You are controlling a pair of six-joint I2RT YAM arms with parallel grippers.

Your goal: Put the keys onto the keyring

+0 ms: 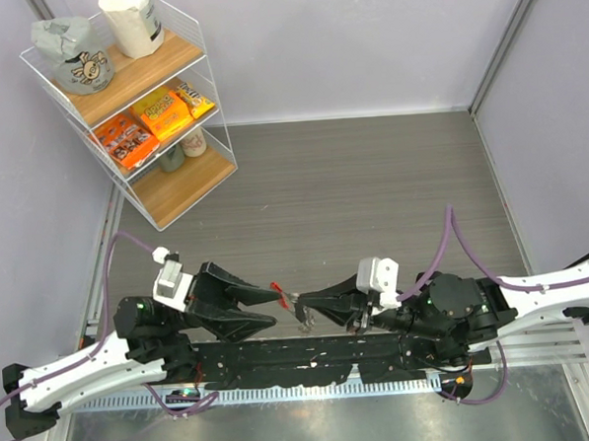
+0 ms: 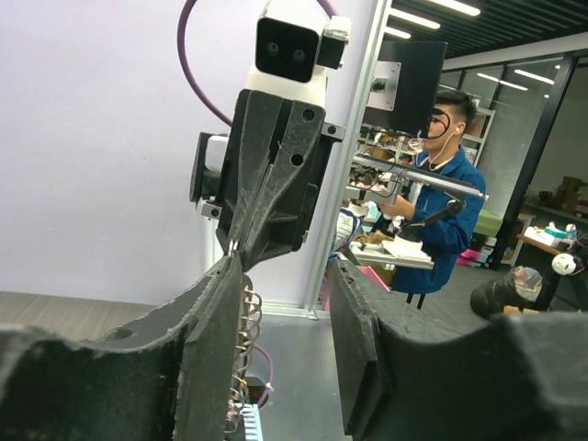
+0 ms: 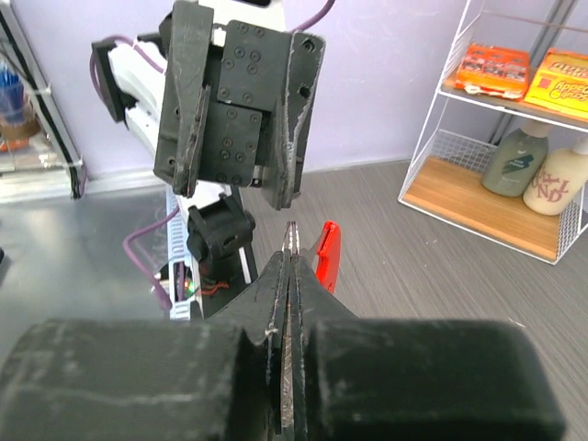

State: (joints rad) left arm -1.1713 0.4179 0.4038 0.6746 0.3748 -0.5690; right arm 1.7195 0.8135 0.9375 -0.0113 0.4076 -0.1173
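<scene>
**Keyring** (image 1: 276, 290): held up off the table (image 1: 372, 187), in the gap between the two grippers and in front of the arm bases. Its red arc (image 3: 326, 256) stands just beside the tips of the right gripper (image 3: 290, 268). A thin silvery strip shows pinched between those tips. In the left wrist view a coiled chain (image 2: 246, 340) hangs down from that point, close along the inner face of one finger of the left gripper (image 3: 237, 188). Whether it touches that finger cannot be told.

**Right gripper:** jaws together, clamped on the silvery part of the keyring.

**Left gripper:** jaws apart with nothing between them, facing the right gripper nose to nose and near it.

**Keys:** no green or black head can be made out in any view. Something small dangles under the right gripper's tips in the top view, but it is too small to identify.

**Handling, as judged:**
- The whole piece is light.
- The red arc looks stiff, while the chain is limp and liable to swing.
- The metal is thin and smooth, so it may pivot or slip in a pinch.
- The sounder hold for the free gripper is across the flat faces of the red arc, which leaves the metal loop clear for threading.
</scene>
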